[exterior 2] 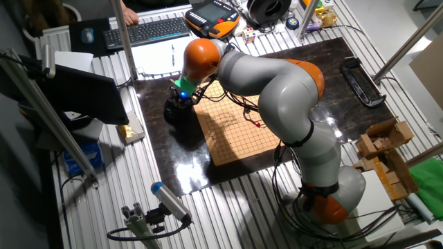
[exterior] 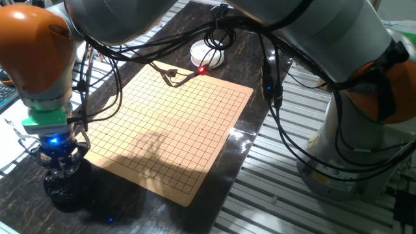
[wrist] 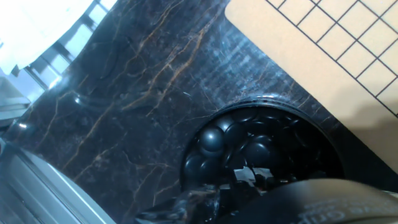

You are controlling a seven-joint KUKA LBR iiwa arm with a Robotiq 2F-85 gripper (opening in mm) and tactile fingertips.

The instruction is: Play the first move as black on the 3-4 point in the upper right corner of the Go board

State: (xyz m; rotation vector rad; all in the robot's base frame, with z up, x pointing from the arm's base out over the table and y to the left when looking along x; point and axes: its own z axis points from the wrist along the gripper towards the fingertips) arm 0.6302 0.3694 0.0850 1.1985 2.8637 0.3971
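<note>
1. Black stones [wrist: 211, 142] are seen heaped in a dark bowl [exterior: 65, 185] off the Go board [exterior: 170, 127], at its 8 o'clock corner.
2. The gripper [exterior: 55, 158] is poised over the bowl; whether the jaws are spread cannot be told.
3. The stones are judged small, light, hard and glossy, so slippery; opposite edges of one top stone should be pinched.

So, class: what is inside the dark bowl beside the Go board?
The dark bowl holds a pile of glossy black stones. The fingers cover the lower part, so the rest of the pile and the bowl's bottom stay hidden.
</note>
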